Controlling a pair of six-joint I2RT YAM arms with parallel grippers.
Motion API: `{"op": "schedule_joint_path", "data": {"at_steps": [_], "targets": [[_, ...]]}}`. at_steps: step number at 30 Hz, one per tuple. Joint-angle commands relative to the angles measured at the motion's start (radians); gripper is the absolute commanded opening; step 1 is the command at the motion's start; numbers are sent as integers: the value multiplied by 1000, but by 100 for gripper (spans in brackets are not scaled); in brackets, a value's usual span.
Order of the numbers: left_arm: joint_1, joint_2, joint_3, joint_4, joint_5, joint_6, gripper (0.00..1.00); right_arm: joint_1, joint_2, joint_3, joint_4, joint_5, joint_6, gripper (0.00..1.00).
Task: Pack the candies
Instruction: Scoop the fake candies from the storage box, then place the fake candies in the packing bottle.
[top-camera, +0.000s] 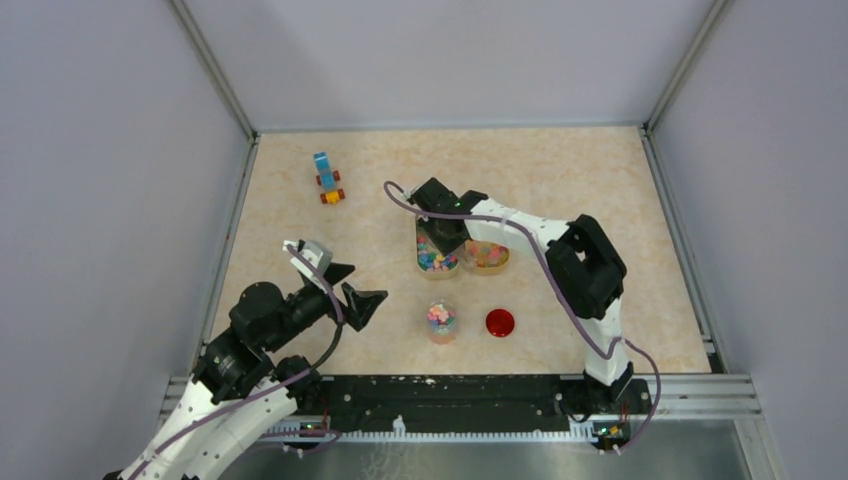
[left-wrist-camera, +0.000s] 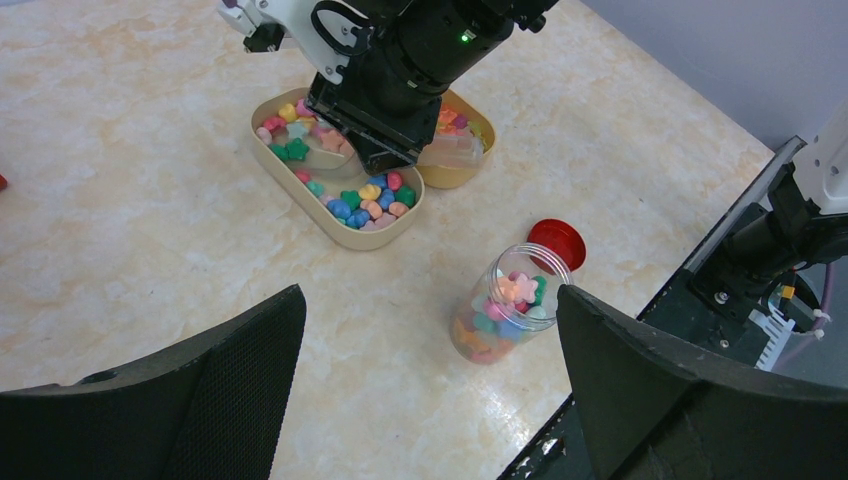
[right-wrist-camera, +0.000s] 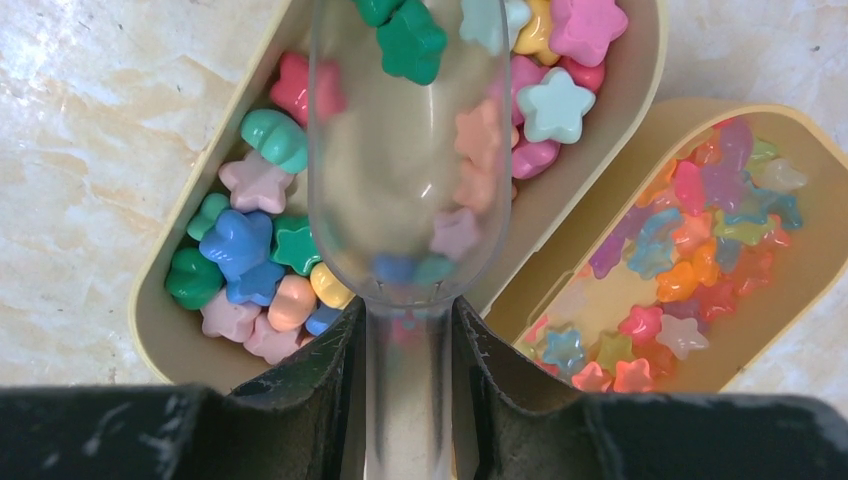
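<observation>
In its own wrist view the right tool shows only its fingertips, and the clear scoop blurs the candies behind its bowl, so I cannot tell whether any lie inside it. That tool, partly closed, clamps the scoop's handle, the bowl reaching ahead of it over the candies in the tan tray, with a second tray of candies to its right. The left tool gapes fully wide and holds nothing above the tabletop; a candy-filled jar stands just ahead of its right finger, with a red lid beyond.
</observation>
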Motion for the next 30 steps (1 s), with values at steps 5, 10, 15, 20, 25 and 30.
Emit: {"op": "schedule_joint_path", "data": {"at_steps": [5, 10, 15, 20, 25, 30], "targets": [[-2, 14, -2, 43, -5, 11, 99, -6, -138, -76, 90, 17, 5, 0], [-1, 19, -1, 42, -9, 9, 99, -5, -204, -131, 117, 18, 3, 0], [-2, 21, -1, 40, -14, 8, 99, -5, -258, -176, 124, 18, 1, 0], [-2, 24, 0, 39, -19, 6, 99, -5, -321, -228, 126, 16, -9, 0], [-1, 29, -1, 37, -23, 4, 99, -5, -409, -292, 123, -8, -31, 0], [-2, 37, 1, 37, -24, 3, 99, -5, -515, -349, 89, -29, -49, 0]]}}
